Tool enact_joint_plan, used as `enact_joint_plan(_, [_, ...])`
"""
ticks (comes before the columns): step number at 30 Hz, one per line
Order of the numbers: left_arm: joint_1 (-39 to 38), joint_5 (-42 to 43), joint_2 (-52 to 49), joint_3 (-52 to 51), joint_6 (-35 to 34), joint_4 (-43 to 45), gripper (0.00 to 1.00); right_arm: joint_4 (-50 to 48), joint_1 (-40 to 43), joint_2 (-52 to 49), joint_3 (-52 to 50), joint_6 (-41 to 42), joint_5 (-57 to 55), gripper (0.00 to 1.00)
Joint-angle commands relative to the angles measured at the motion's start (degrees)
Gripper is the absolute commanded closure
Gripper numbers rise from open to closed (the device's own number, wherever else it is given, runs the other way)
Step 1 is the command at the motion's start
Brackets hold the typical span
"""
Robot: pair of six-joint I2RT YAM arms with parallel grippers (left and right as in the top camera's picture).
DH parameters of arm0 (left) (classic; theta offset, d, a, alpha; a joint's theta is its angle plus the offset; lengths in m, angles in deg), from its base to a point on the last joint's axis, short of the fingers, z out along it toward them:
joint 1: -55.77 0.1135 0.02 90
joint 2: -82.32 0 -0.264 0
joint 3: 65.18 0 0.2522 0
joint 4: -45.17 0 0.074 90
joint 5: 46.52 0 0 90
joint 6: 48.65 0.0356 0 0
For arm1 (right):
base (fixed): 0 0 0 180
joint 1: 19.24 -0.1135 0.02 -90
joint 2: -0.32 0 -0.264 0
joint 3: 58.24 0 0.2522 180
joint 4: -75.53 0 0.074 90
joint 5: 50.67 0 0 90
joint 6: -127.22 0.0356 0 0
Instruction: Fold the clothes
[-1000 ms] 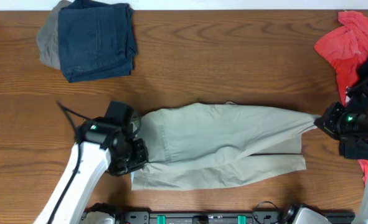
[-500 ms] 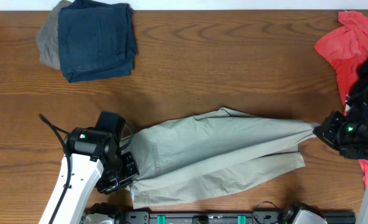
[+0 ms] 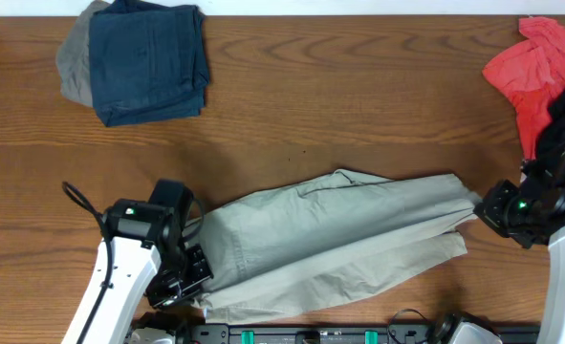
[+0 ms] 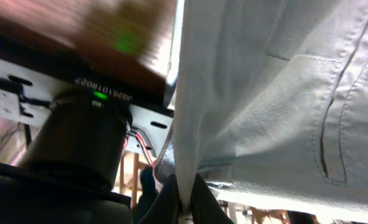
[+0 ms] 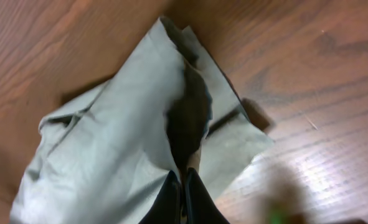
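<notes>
- Nearest the front edge, the left gripper (image 3: 202, 273) had its jaws clamped on the waistband end of the khaki shorts (image 3: 330, 239). Its wrist view showed the cloth pinched between the fingertips, with a belt loop and a stitched pocket hanging just above.
- The shorts lay stretched along the front of the wooden table (image 3: 358, 124), slanting a little, with the left end closer to the edge than the right.
- At the right end, the right gripper (image 5: 184, 186) was closed on the leg hems. One layer was pinched while a lower layer spread out on the wood beside it.
- Progress, as I judged it: the legs seemed brought together lengthwise, one over the other, but the lower layer stuck out along the front, so this first fold looked loose and not squared.
- Left to do, by my reading: lay the shorts flat, align the edges, then fold waistband to hems.
- At the far left, a navy folded garment (image 3: 148, 62) sat on a grey garment (image 3: 72, 62), well apart from the shorts.
- At the far right lay a crumpled red shirt (image 3: 526, 72), unfolded.
</notes>
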Motion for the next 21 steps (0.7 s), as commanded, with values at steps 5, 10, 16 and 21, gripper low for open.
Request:
enact_joint_plan(5, [-0.44, 0.81, 0.28, -3.37, -0.57, -0.66, 0.94, -6.03, 0.42, -0.68, -1.79, 5.20, -3.28, 0.99])
enact_joint_plan(10, [-2.67, 1.68, 0.28, -4.00, -0.79, -0.20, 0.89, -6.36, 0.42, -3.13, -1.81, 5.53, -3.89, 0.99])
enact_joint_plan(16, [-5.03, 2.51, 0.28, -4.00, -0.81, -0.24, 0.72, -4.96, 0.42, -5.73, -1.81, 5.51, -3.78, 0.99])
enact_joint_plan(21, [-5.88, 2.51, 0.26, -4.00, -0.81, -0.74, 0.61, -4.68, 0.42, -5.70, -1.81, 5.22, -2.47, 0.94])
